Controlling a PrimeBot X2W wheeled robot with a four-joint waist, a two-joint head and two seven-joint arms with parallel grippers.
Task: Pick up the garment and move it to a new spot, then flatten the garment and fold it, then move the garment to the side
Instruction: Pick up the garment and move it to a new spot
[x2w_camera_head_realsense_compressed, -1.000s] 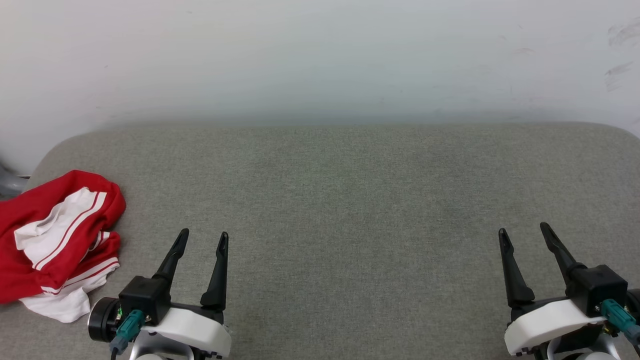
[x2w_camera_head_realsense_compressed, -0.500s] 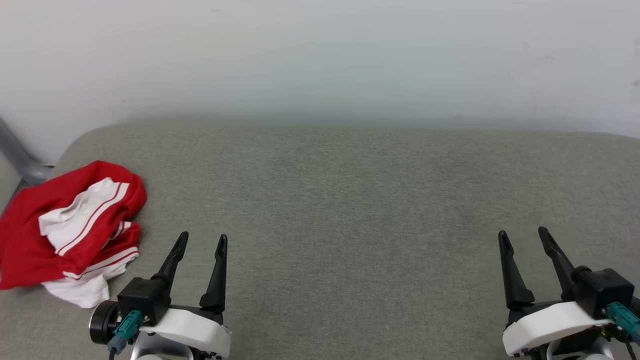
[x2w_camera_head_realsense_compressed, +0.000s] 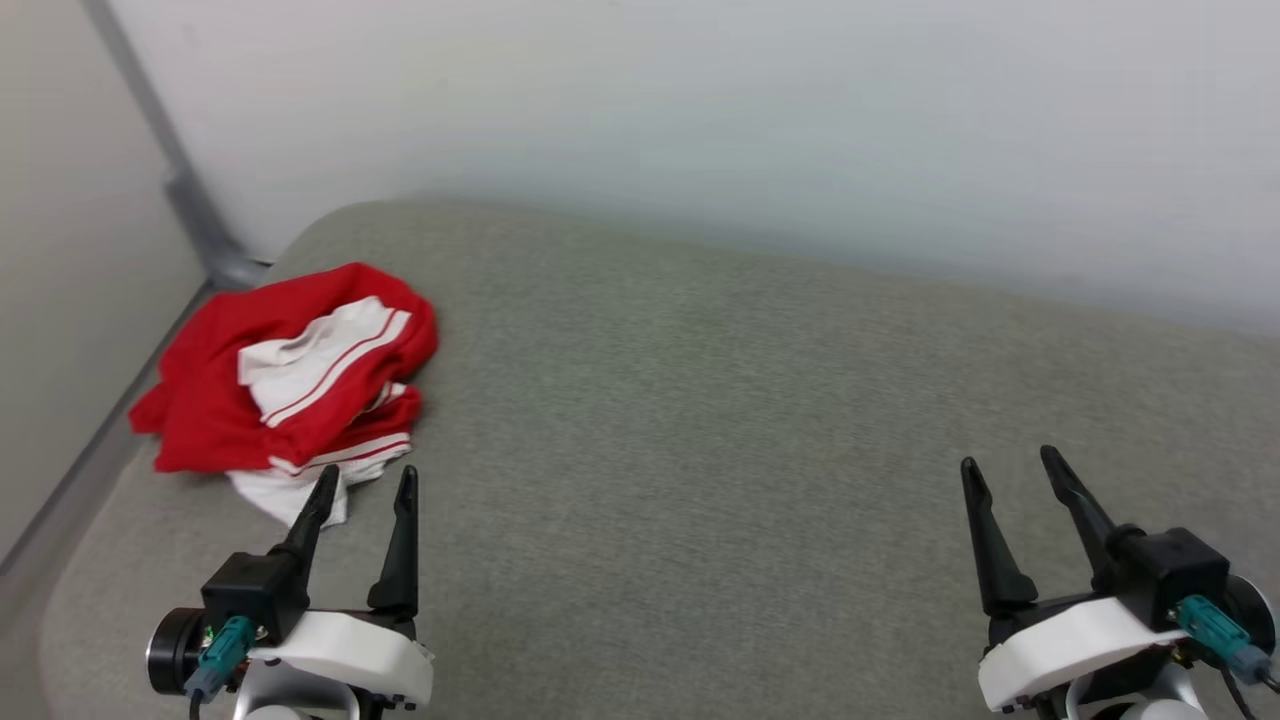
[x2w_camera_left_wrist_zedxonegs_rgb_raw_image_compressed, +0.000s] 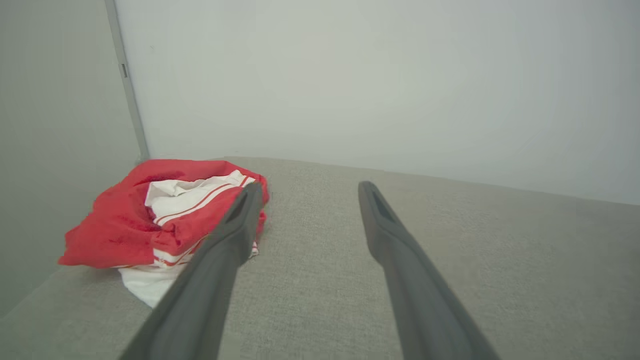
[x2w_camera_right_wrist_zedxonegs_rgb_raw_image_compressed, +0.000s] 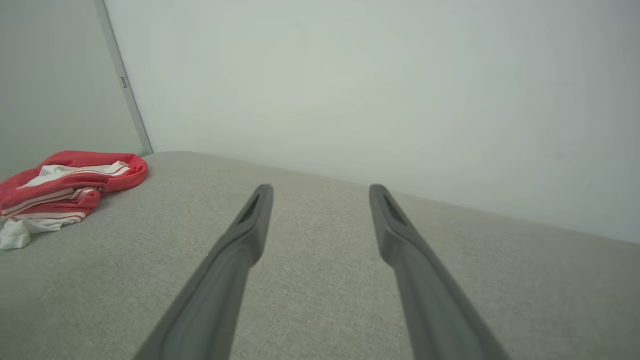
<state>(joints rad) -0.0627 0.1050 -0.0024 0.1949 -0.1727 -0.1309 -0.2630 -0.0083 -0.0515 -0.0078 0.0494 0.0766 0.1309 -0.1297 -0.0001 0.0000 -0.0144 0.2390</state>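
A broad grey fabric-covered worktop (x2w_camera_head_realsense_compressed: 720, 400) with rounded corners runs up to a plain pale wall (x2w_camera_head_realsense_compressed: 700, 110). At the far left corner a slim grey metal strip (x2w_camera_head_realsense_compressed: 188, 195) slants down the join between that wall and a dull beige side panel (x2w_camera_head_realsense_compressed: 60, 220). Nothing stands between either tool and the cloth.

The garment (x2w_camera_head_realsense_compressed: 200, 415), a red jersey shirt with white sleeves and red-and-white stripe trim, lies in a crumpled heap on the worktop's far left corner, close to the strip and the side edge. A white striped sleeve is folded across the top, and a white piece pokes out at the near side.

The left tool (x2w_camera_head_realsense_compressed: 368, 472), with two long dark fingers on a white and black wrist, hangs just on the near side of the heap, fingers apart and holding nothing. From above, its outer fingertip crosses the white piece; whether it touches the cloth I cannot tell. In the left wrist view that finger hides the heap's right edge.

The right tool (x2w_camera_head_realsense_compressed: 1008, 457) is well apart from the garment, over bare grey fabric at the right, fingers likewise spread and empty.
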